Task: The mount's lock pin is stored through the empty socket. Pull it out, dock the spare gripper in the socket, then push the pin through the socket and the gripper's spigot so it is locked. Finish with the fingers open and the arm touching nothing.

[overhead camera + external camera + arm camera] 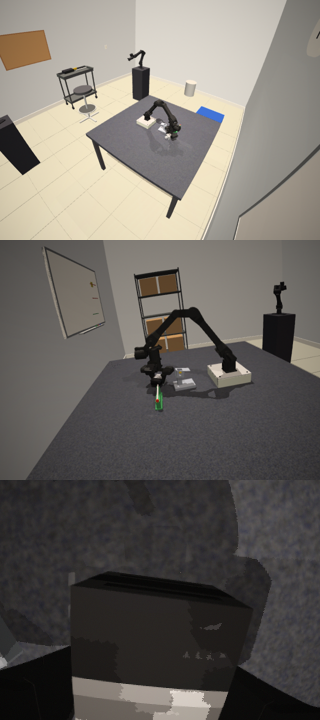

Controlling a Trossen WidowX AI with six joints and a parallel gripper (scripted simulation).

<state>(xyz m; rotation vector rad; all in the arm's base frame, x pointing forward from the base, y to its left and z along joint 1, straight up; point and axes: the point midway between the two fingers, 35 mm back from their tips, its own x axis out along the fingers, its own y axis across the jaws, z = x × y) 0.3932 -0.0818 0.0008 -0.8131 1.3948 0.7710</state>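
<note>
My gripper [156, 376] [169, 134] [151, 651] is low over the table and shut on the spare gripper [156, 380] [156, 640], a black and white box that rests on the table top. In the wrist view my two dark fingers press its left and right sides. The lock pin [157, 392], a white rod with a red end, lies on a green rest [159, 403] just in front of the spare gripper. The grey mount [183, 382] [162, 127] with its empty socket [180, 372] stands to the right of my gripper.
The arm's white base block [228, 376] [146, 122] sits on the dark table [180, 436] right of the mount. A shelf rack with boxes [161, 309] and a black pedestal [278, 334] with another arm stand beyond the table.
</note>
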